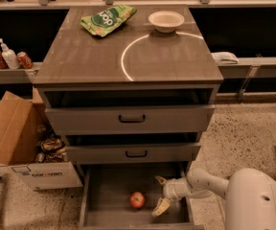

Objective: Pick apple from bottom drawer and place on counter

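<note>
The apple (137,200), small and red, lies on the grey floor of the open bottom drawer (110,186), near the middle front. My gripper (160,194) reaches into the drawer from the right on a white arm and sits just right of the apple, not touching it. Its two yellowish fingers (160,207) are spread apart, one toward the back and one toward the front. The counter (90,56) above is a grey-brown top with a white arc line.
A white bowl (166,20) and a green chip bag (108,18) lie at the back of the counter. The two handled drawers above are slightly open. A cardboard box (18,138) stands at the left. Cans and a bottle (8,57) sit on a left shelf.
</note>
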Action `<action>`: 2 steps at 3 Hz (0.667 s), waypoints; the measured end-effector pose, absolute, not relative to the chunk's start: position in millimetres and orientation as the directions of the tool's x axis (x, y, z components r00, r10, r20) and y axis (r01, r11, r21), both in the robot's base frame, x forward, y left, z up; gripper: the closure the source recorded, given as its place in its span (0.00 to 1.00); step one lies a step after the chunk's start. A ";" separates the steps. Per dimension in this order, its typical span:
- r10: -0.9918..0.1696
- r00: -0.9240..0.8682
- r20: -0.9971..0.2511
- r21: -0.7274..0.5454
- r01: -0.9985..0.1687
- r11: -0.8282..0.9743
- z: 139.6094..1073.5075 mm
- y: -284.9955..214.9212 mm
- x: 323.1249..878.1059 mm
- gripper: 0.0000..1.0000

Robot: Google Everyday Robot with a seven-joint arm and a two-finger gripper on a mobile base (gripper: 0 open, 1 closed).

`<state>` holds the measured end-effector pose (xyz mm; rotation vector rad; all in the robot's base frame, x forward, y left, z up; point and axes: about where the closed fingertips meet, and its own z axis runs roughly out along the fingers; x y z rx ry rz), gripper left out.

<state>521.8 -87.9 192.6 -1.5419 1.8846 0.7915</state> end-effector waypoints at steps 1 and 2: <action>-0.640 -0.145 -0.755 0.057 -0.986 0.156 181.0 -82.3 531.5 0.00; -0.635 -0.111 -0.765 0.039 -0.991 0.126 170.0 -71.3 538.5 0.00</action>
